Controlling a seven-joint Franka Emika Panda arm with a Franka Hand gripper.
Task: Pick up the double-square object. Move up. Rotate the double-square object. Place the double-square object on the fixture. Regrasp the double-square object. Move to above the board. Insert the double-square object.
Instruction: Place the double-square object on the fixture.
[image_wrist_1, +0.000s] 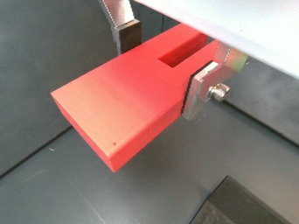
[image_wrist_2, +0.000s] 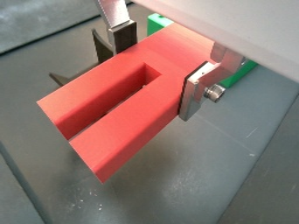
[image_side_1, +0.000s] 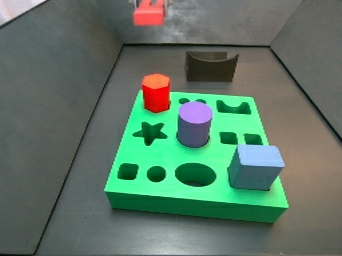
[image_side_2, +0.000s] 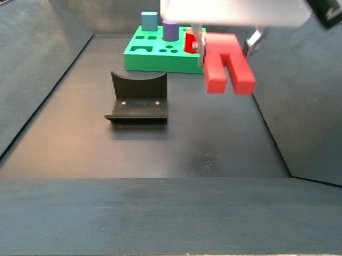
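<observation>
Gripper (image_wrist_2: 158, 61) up in the air, well clear of the floor, with the double-square object (image_wrist_2: 111, 109) clamped between its fingers (image_wrist_2: 201, 89). Both wrist views show the silver plates pressed on opposite sides of the red block near its middle; the rest hangs out past the fingers. Jaws stand about a block's width apart, closed onto it, no gap visible at either pad.

In a side view the block (image_side_2: 229, 68) is held lying flat, its central slot facing the camera, above bare floor to the right of the fixture (image_side_2: 138, 97). In the other side view only a corner of it (image_side_1: 150, 14) shows at the top edge, so it sits high and far from that camera.

Judgement: the lift looks done, and the block is held aloft for turning before it goes on the fixture. A grip around the middle suits picking up but probably not insertion, hence the set-down and regrasp to come.

Fixture stands empty, notch upward (image_side_1: 211, 66), just beyond the far end of the board (image_side_1: 160, 165). Board carries a red hexagonal prism (image_side_1: 156, 93), a purple cylinder (image_side_1: 195, 125) and a blue cube (image_side_1: 257, 166); several holes open. Which hole takes the block I cannot tell.
</observation>
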